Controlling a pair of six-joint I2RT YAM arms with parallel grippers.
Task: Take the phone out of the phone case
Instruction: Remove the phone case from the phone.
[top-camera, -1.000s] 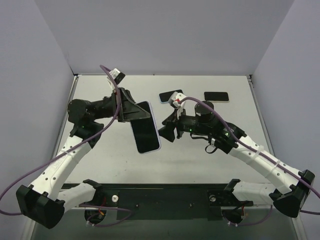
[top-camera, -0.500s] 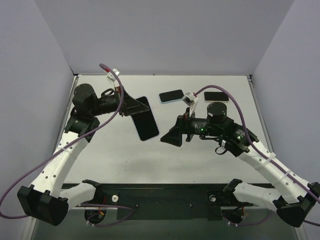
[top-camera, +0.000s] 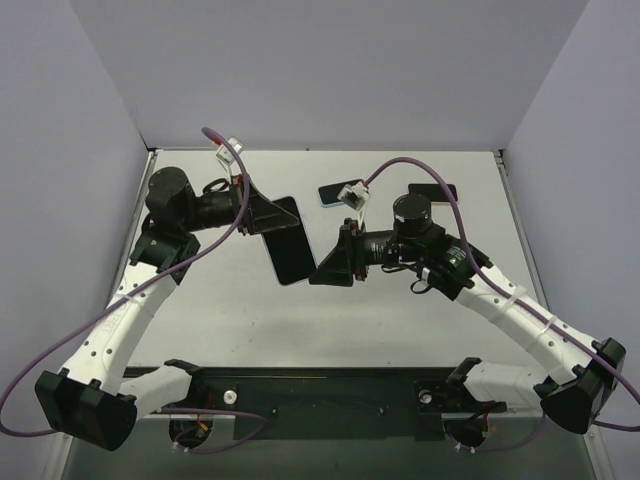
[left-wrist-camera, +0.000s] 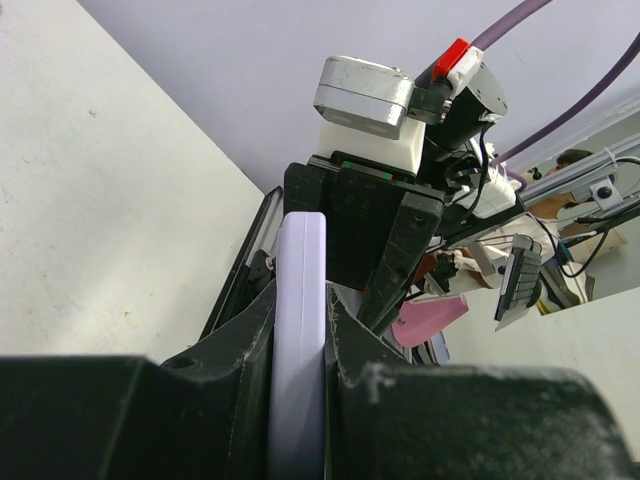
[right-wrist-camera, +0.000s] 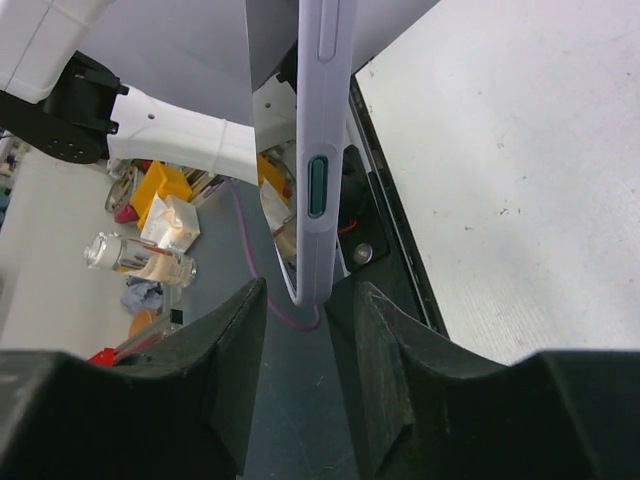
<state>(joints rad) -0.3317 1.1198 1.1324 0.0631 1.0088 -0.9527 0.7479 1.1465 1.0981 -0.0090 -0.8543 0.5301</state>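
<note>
A black-screened phone in a pale lilac case (top-camera: 291, 247) is held up above the table. My left gripper (top-camera: 272, 218) is shut on its upper end; the left wrist view shows the case edge (left-wrist-camera: 300, 330) pinched between both fingers. My right gripper (top-camera: 322, 268) is open at the case's lower right corner. In the right wrist view the case edge (right-wrist-camera: 318, 160) with its side button hangs between the spread fingers (right-wrist-camera: 385, 340), and its tip sits in the gap, touching neither that I can tell.
Two more phones lie flat at the back of the table: one in a blue case (top-camera: 335, 191) and a black one (top-camera: 445, 190), partly hidden by the right arm. The table's near edge is a black rail (top-camera: 330, 385).
My right gripper has moved left to the phone's lower corner. The left gripper and phone have stayed nearly still over the last half second, after coming down a little.
</note>
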